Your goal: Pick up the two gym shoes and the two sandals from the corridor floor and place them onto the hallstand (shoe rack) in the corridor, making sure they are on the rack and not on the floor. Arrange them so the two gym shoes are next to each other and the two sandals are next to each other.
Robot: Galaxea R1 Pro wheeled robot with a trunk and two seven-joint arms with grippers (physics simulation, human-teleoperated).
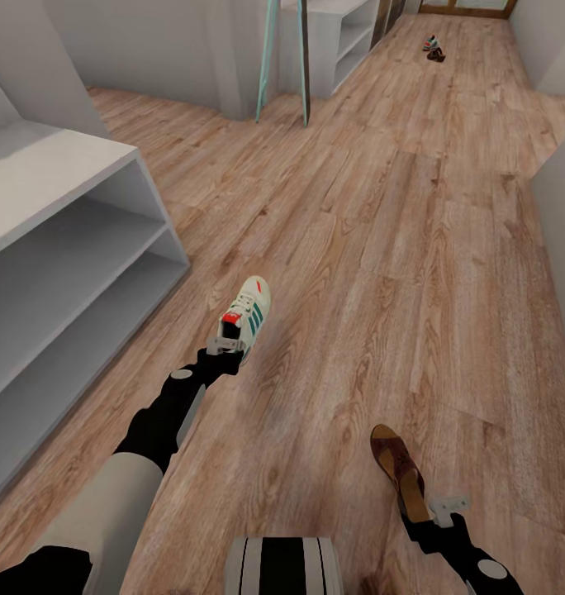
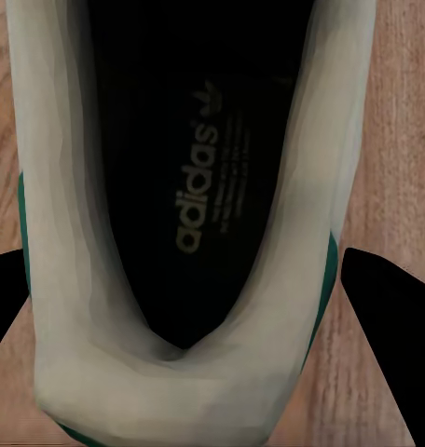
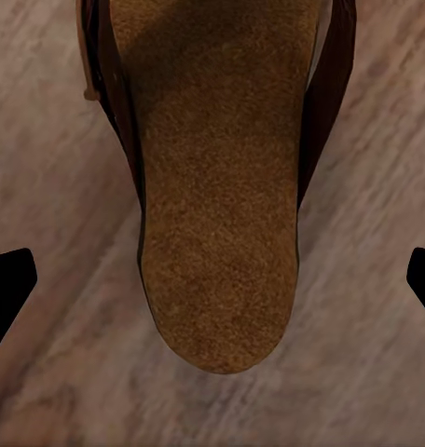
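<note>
Claws at work on the corridor floor (image 1: pixel 382 207): the left claw (image 1: pixel 227 342) is closed on the heel of a white gym shoe (image 1: pixel 249 316), beside the pale hallstand (image 1: pixel 59 248). Nearer the robot, the right claw (image 1: pixel 442 510) stands spread either side of a brown sandal's (image 1: pixel 398 469) heel, fingertips (image 3: pixel 7 284) apart from it. More shoes (image 1: pixel 434 49) lie far down the corridor.

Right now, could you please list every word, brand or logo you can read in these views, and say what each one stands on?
"adidas", with a trefoil logo beside it: printed on the dark insole of the gym shoe between the left gripper's fingers.
A few finer lines of print run beside that word on the same insole: too small and blurred to read.
The sandal insole carries no readable text.
</note>
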